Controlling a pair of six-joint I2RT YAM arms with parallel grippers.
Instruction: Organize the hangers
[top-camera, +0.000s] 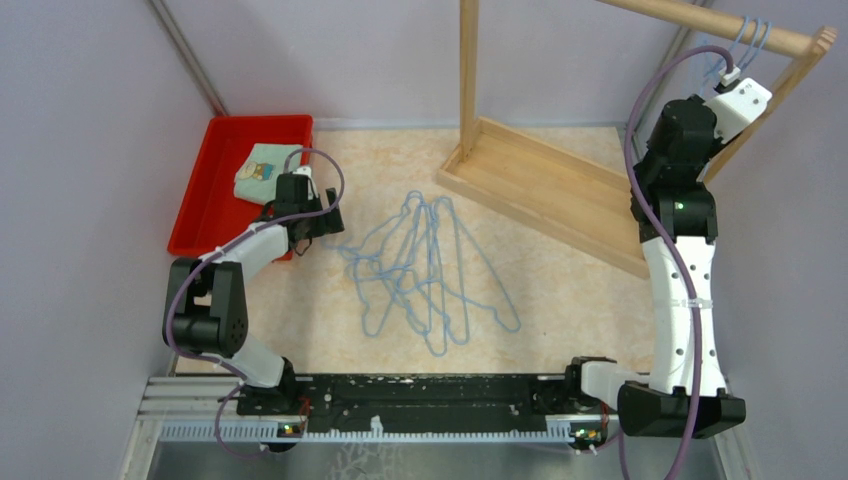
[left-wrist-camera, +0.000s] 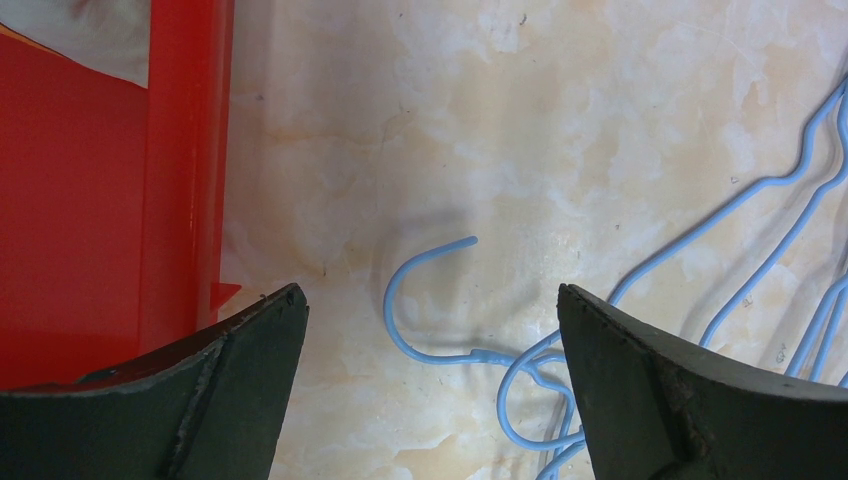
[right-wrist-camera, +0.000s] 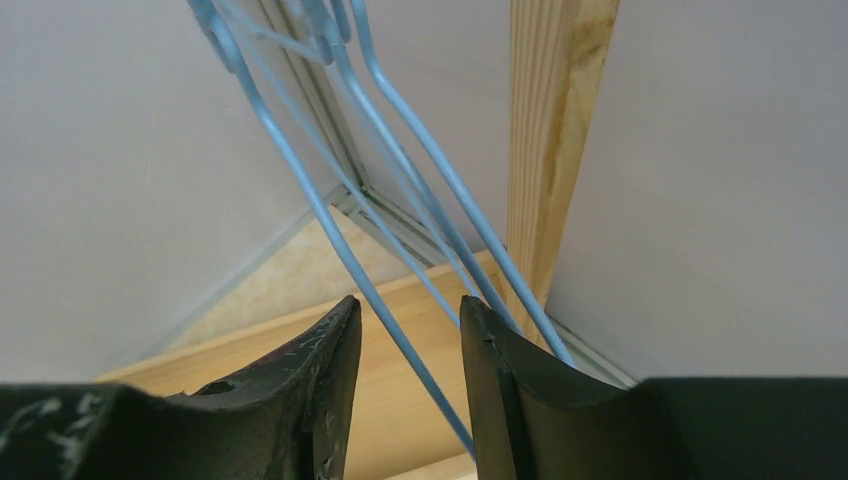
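Right gripper (right-wrist-camera: 410, 320) first: found it up at the far-right end of the wooden rack (top-camera: 545, 190), right under the top rail, fingers (right-wrist-camera: 320, 380) a little apart with one wire of the hung hangers (right-wrist-camera: 322, 200) running through the gap, not pinched as far as could be seen. Spotted a few of those light-blue hooks over that rail end, close beside the rack's upright post. Found the others as a tangled pile of hangers (top-camera: 430, 270) lying flat on the table (top-camera: 300, 330), just left of the rack's base. Caught the left gripper (top-camera: 330, 218) low over the table on the far side of that pile from the rack, jaws spread wide and holding nothing, with one loose hook (left-wrist-camera: 388, 300) on the tabletop below the gap. Also noticed a red bin (top-camera: 215, 190) even further left of the rack, right beside that gripper, with a folded cloth (top-camera: 262, 170) inside.
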